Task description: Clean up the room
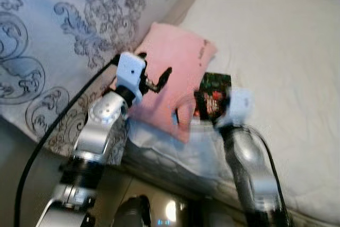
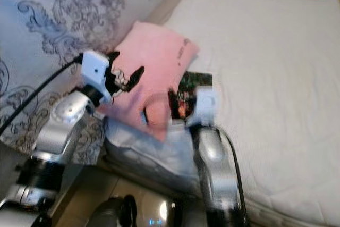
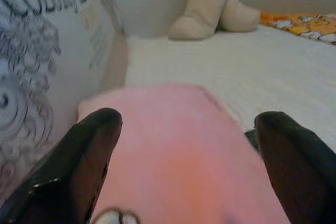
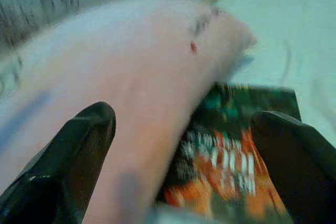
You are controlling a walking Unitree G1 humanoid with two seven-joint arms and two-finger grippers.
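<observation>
— Pink soft rectangular pillow (image 1: 178,73) lies at the white mattress (image 1: 281,78) edge, beside the patterned blanket (image 1: 58,35)?

— Yes; our left gripper (image 3: 184,156) and right gripper (image 4: 184,156) hover over it, both spread wide, empty. A dark printed packet (image 4: 231,150) touches it.

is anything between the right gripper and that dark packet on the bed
Nothing visible does. The right gripper, jaws open, points straight at the dark packet on the white mattress. The pink pillow lies beside the packet, overlapping its edge, not across the path.
</observation>
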